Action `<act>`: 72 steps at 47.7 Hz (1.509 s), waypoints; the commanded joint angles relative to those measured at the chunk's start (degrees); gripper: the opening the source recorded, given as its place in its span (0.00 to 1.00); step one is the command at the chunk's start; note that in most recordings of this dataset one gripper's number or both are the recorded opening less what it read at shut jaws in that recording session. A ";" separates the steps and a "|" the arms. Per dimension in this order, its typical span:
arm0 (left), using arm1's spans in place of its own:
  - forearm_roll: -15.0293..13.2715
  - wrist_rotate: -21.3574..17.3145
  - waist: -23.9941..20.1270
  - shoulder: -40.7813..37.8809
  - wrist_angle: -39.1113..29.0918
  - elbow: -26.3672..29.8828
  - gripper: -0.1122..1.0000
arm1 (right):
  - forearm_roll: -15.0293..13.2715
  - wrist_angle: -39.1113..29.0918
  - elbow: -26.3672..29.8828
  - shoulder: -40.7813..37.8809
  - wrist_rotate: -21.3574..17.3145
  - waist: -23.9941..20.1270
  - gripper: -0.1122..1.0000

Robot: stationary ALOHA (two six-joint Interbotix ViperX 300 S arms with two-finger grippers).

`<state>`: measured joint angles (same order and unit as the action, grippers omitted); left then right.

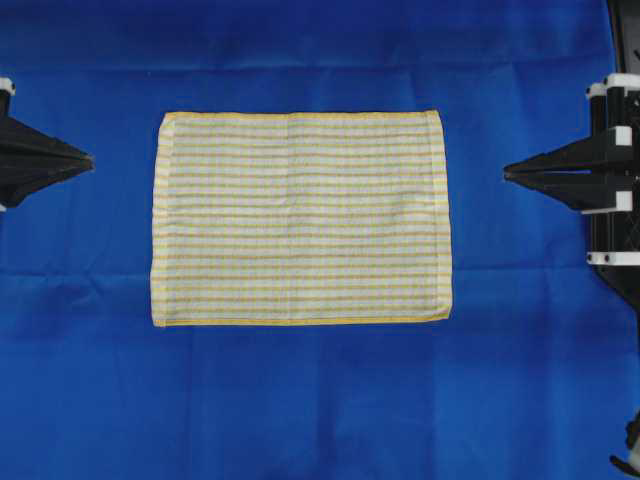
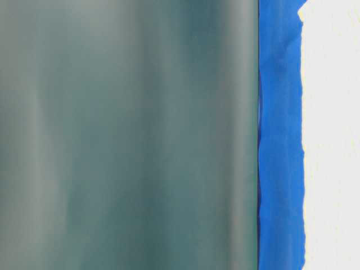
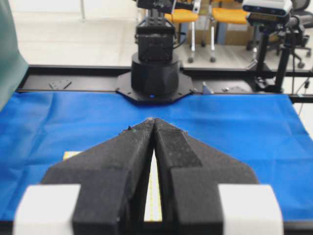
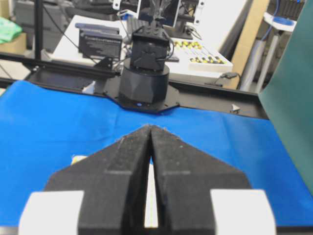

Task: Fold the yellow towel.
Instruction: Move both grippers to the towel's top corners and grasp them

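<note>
Both fingers (image 1: 88,159) (pressed together) flank yellow towel (image 1: 300,218), well apart.

A large plain blue cloth (image 1: 300,400) covers the bench from edge to edge in the overhead view, with faint creases running across it. In the table-level view a blurred grey-green panel (image 2: 129,135) fills most of the picture, with a strip of the blue cloth beside it and a white surface beyond. In the left wrist view, past the far edge of the bench, stand orange-seated chairs with metal legs (image 3: 230,17) on a pale floor. In the right wrist view, past the far edge of the bench, a white table (image 4: 215,44) carries a row of yellow-handled tools (image 4: 203,59) and a dark flat box (image 4: 100,41); a green panel (image 4: 291,93) leans at the right edge.
</note>
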<state>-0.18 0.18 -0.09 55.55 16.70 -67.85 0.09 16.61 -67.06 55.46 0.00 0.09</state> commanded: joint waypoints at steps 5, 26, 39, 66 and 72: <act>-2.29 -0.53 -2.37 -1.49 -0.53 1.05 0.12 | 0.79 -2.64 2.11 -1.67 -0.18 3.87 0.11; -2.29 -0.35 -13.18 -13.71 -1.49 0.62 0.12 | 5.01 -7.03 3.43 -13.18 -0.35 19.25 0.12; -2.29 -0.44 -18.11 -24.87 1.05 0.09 0.59 | 7.82 -6.77 4.04 -25.93 -0.35 25.31 0.55; -2.29 -0.53 -24.61 -47.99 12.13 0.26 0.83 | 9.14 -1.85 7.82 -50.63 -0.26 29.44 0.68; -2.29 -0.53 -25.14 -51.50 14.24 0.09 0.83 | 10.20 -0.35 7.65 -53.35 -0.26 29.53 0.68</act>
<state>-2.37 -0.26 -24.79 5.27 29.44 -68.20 9.67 14.94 -60.21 2.72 -0.26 29.44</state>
